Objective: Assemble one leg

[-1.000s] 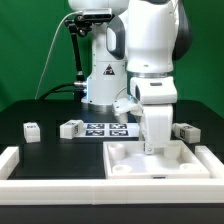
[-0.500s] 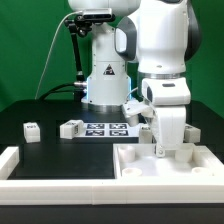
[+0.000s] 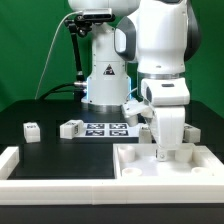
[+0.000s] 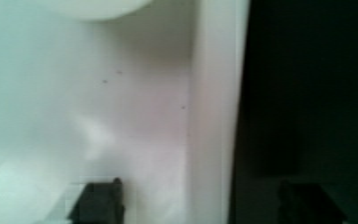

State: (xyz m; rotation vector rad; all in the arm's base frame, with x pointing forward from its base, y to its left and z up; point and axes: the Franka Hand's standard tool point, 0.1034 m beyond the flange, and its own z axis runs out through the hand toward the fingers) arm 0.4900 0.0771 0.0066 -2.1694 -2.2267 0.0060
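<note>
Small white tagged legs lie on the black table in the exterior view: one (image 3: 31, 131) at the left, one (image 3: 71, 128) beside the marker board, one (image 3: 188, 131) at the right behind the arm. My gripper (image 3: 166, 152) points down over the large white tray-like part (image 3: 140, 166), far from the left legs. In the wrist view my gripper (image 4: 202, 200) has its dark fingertips (image 4: 98, 200) wide apart, either side of the tray's white wall (image 4: 220, 110). It holds no leg.
The marker board (image 3: 105, 128) lies flat at the middle back. A white raised frame (image 3: 20, 160) runs along the front and the exterior view's left. The robot base (image 3: 100, 80) stands behind.
Since a second ago my gripper and the tray-like part have shifted toward the exterior view's right. Over the last half second my gripper's fingers have opened.
</note>
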